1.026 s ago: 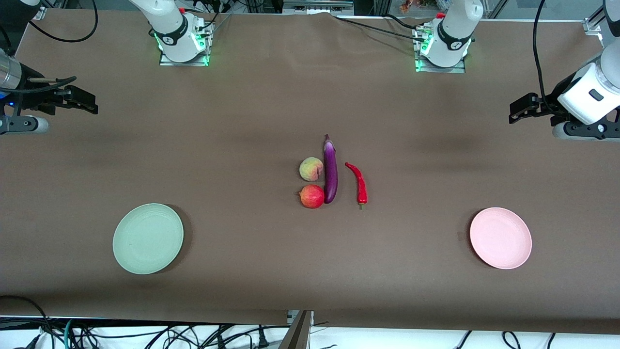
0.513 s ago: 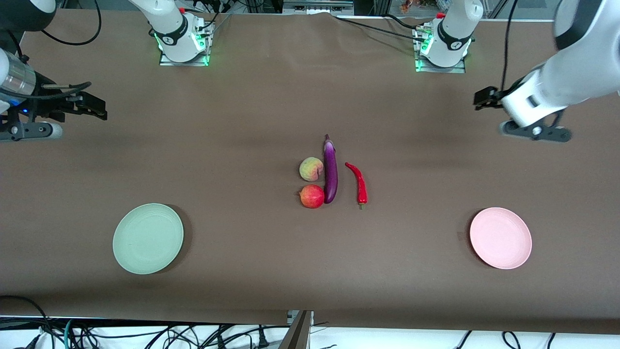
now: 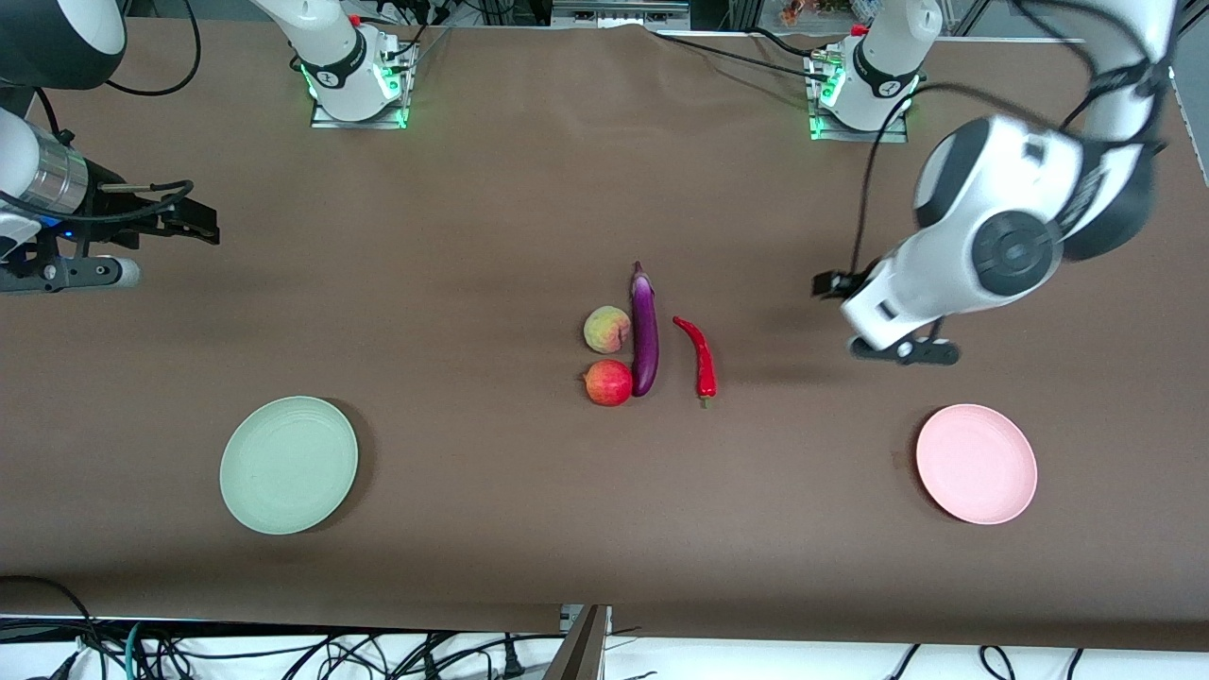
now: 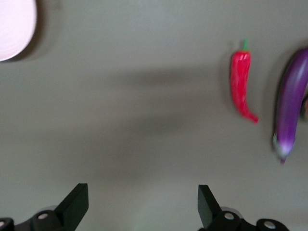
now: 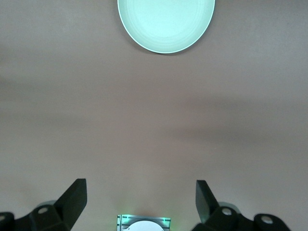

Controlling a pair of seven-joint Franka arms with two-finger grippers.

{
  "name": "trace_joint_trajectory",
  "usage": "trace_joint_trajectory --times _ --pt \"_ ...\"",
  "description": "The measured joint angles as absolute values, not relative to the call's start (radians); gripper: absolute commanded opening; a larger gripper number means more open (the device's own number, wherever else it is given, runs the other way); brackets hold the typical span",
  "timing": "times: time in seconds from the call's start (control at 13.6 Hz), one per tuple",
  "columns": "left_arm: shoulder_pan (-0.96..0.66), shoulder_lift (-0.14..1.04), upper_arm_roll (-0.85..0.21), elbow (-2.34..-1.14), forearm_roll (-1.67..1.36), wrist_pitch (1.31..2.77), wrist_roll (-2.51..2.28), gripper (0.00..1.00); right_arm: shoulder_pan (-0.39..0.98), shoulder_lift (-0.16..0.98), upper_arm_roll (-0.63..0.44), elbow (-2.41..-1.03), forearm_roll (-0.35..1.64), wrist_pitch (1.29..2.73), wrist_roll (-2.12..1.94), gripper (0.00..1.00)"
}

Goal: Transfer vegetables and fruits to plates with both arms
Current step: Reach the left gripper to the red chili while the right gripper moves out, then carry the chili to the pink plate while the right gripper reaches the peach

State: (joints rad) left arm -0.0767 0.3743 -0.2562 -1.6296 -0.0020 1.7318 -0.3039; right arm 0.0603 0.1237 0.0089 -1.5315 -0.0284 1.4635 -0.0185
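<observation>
A purple eggplant (image 3: 644, 331) lies mid-table, with a peach-like fruit (image 3: 606, 330) and a red fruit (image 3: 607, 382) beside it toward the right arm's end. A red chili (image 3: 697, 356) lies toward the left arm's end. The pale green plate (image 3: 288, 465) and pale pink plate (image 3: 976, 464) sit nearer the front camera, at either end. My left gripper (image 3: 831, 283) is open and empty above the table between chili and pink plate. Its wrist view shows the gripper (image 4: 143, 192), chili (image 4: 240, 86), eggplant (image 4: 291, 103) and pink plate (image 4: 14, 24). My right gripper (image 3: 194, 227) is open and empty at its end, with the gripper (image 5: 141, 190) and green plate (image 5: 166, 21) in its wrist view.
The two arm bases (image 3: 357, 90) (image 3: 859, 94) with green lights stand along the table's back edge. Cables hang past the table's front edge (image 3: 586, 619). The brown cloth (image 3: 472, 283) covers the whole table.
My left arm has swung in from its end of the table toward the chili, and its gripper is now much closer to the middle. My right gripper has crept slightly inward.
</observation>
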Motion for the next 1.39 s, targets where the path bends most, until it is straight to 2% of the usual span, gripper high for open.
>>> trace_joint_trajectory --times 0.66,0.73,0.88,1.03,1.1,1.17,1.25,1.39 --pt "-0.283 0.669 -0.264 -1.63 0.142 2.175 -0.714 1.0 0.072 0.148 0.009 -1.531 -0.028 1.469 -0.018 1.0" --pt "-0.296 0.694 -0.263 -1.629 0.165 2.209 -0.734 0.96 0.072 0.148 0.009 -1.531 -0.028 1.472 -0.018 1.0" --pt "-0.308 0.736 -0.263 -1.629 0.203 2.265 -0.754 0.56 0.073 0.151 0.009 -1.531 -0.027 1.488 -0.018 1.0" --pt "-0.311 0.765 -0.263 -1.628 0.223 2.287 -0.76 0.25 0.078 0.166 0.009 -1.531 -0.01 1.525 -0.018 1.0" --pt "-0.312 0.772 -0.263 -1.628 0.226 2.29 -0.76 0.12 0.088 0.181 0.01 -1.532 0.007 1.552 -0.012 1.0" --pt "-0.312 0.773 -0.263 -1.627 0.227 2.292 -0.76 0.03 0.103 0.201 0.01 -1.532 0.023 1.58 0.013 1.0" --pt "-0.312 0.773 -0.263 -1.625 0.227 2.292 -0.76 0.0 0.12 0.221 0.01 -1.532 0.036 1.608 0.053 1.0" --pt "-0.311 0.772 -0.257 -1.617 0.227 2.288 -0.76 0.0 0.164 0.262 0.012 -1.532 0.05 1.665 0.136 1.0"
